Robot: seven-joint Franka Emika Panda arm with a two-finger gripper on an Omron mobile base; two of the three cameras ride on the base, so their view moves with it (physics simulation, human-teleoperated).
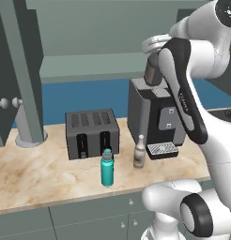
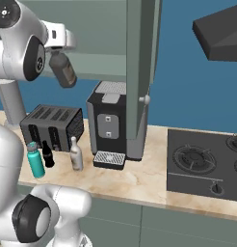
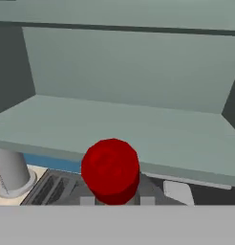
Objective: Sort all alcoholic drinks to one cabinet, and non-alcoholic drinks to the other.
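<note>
The fingers pinch the dark grey bottle (image 2: 63, 70) with its red cap (image 3: 110, 168) at the frame's lower middle, facing the open cabinet shelf (image 3: 114, 129) — I'd carry it level, well past the shelf lip, then lower gently. Cream bottle (image 1: 139, 153), teal flask (image 1: 107, 167) and black bottle (image 2: 47, 156) wait on the counter (image 1: 37, 176).

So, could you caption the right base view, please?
Gripper lifts the grey bottle toward the open cabinet.

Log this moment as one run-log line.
gripper: shut on red-capped grey bottle | position: raised before open cabinet shelf | on counter: teal flask, cream bottle, black bottle
</note>
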